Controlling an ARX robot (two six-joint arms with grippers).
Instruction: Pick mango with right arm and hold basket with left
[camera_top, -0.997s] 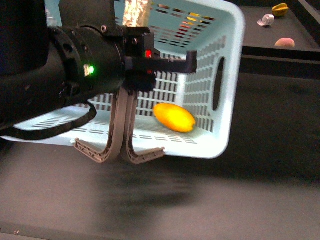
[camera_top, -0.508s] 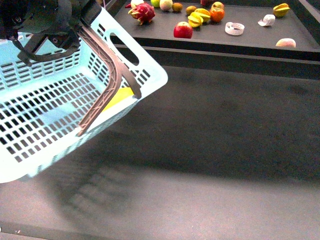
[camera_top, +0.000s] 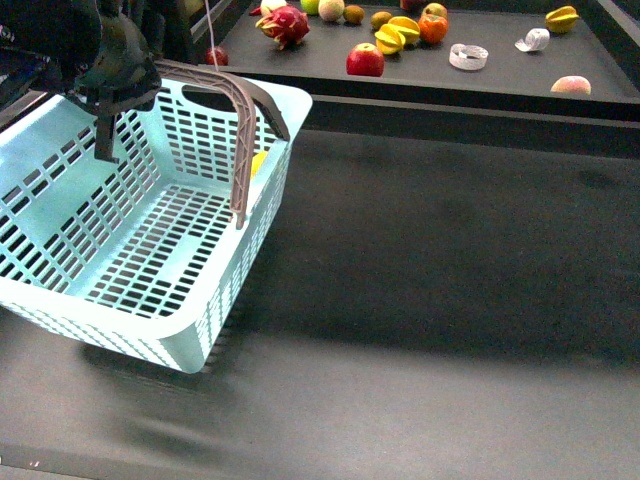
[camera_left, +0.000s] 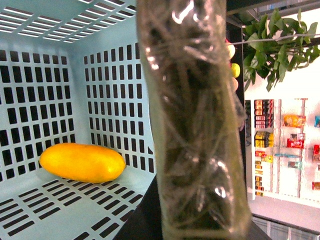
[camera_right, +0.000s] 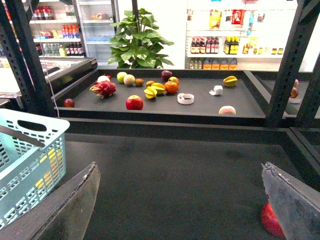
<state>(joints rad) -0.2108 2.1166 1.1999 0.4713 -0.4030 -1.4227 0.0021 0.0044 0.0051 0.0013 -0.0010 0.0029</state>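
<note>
Front view, nearest: the light-blue basket (camera_top: 150, 240) is sitting on the dark table (camera_top: 450, 300) at the left, its open top facing up and its near corner hanging close to the camera. One grey-brown handle (camera_top: 243, 120) is arching over its far right corner. The left hand (camera_top: 105, 75) is reaching into the basket at the far left rim, beside the root of that handle; whether its fingers are apart or together cannot be told, since the wrist view is blocked by a plastic-wrapped finger (camera_left: 192, 120).

Inside the basket, the mango (camera_left: 82, 162) is lying on its side on the slotted floor, in a corner close to two walls; from the front, only a yellow patch (camera_top: 259, 162) is showing through the far right wall.

The right hand (camera_right: 180, 200) is hovering well apart from the basket over the table, its two fingers spread wide and gripping nothing.

Farther back, a raised shelf (camera_top: 500, 80) is carrying loose fruit: a dragon fruit (camera_top: 285, 24), a red apple (camera_top: 366, 61), a star fruit (camera_top: 398, 36), an orange (camera_top: 434, 28) and a peach (camera_top: 570, 86).
</note>
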